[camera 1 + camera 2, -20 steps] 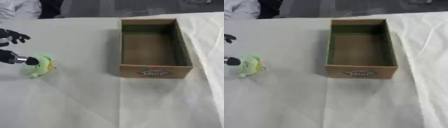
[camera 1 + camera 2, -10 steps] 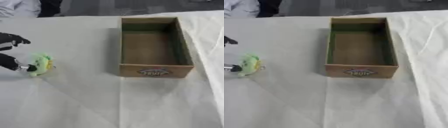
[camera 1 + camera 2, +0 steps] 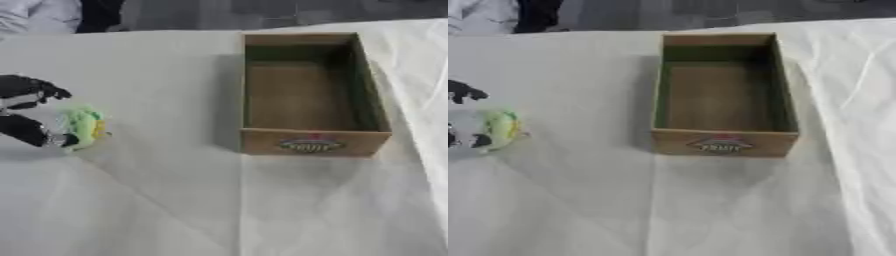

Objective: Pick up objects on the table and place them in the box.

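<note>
Left hand (image 3: 31,112) reaching for a small, soft-looking green-and-yellow object (image 3: 81,126).

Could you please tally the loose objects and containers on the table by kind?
Green and yellow soft object, at the left hand: 1
Cardboard box, nothing inside: 1
Total: 2
</note>
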`<state>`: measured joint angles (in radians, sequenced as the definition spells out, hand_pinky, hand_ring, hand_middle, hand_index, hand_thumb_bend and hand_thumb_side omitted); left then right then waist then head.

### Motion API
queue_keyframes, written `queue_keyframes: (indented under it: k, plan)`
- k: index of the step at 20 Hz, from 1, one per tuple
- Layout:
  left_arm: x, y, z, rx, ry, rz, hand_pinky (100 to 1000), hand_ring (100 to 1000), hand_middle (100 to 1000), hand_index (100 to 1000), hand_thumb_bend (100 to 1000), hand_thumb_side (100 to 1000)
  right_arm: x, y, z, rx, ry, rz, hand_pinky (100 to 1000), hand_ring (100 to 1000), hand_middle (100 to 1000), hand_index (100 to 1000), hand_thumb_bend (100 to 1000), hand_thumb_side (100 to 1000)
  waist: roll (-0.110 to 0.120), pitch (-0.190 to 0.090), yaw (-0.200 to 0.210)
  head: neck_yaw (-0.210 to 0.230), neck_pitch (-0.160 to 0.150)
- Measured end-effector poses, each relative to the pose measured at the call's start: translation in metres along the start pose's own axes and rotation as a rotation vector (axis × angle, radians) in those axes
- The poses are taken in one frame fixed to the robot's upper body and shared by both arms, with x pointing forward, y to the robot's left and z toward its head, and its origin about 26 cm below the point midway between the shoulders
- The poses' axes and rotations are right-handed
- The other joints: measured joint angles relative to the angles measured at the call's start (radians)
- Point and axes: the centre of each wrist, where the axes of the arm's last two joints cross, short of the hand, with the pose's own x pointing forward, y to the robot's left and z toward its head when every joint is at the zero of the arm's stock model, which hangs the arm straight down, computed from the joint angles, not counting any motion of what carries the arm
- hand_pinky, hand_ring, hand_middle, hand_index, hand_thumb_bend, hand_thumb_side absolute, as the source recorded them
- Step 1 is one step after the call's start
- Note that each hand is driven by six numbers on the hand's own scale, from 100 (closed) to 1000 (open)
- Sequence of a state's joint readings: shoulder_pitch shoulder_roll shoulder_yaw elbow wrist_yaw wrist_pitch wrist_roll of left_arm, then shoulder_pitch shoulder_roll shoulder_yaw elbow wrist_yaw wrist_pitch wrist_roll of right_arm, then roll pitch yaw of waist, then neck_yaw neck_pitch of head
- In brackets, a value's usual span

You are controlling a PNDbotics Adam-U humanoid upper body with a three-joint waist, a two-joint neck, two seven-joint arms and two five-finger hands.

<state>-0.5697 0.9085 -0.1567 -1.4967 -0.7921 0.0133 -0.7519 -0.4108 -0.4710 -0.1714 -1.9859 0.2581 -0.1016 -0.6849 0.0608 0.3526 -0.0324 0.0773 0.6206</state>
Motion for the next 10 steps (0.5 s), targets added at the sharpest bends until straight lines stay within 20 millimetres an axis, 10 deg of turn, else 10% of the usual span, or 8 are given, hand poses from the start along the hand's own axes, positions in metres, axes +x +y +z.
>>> queue_keyframes:
  k: [10]
  plan:
    - [0.001, -0.003, -0.013, -0.062, 0.004, -0.018, 720, 870, 913, 1000, 654, 738, 0.000, 0.000, -0.001, -0.005, 0.006, -0.002, 795, 830, 668, 739, 100, 1000, 0.000, 0.004, -0.004, 0.018, -0.014]
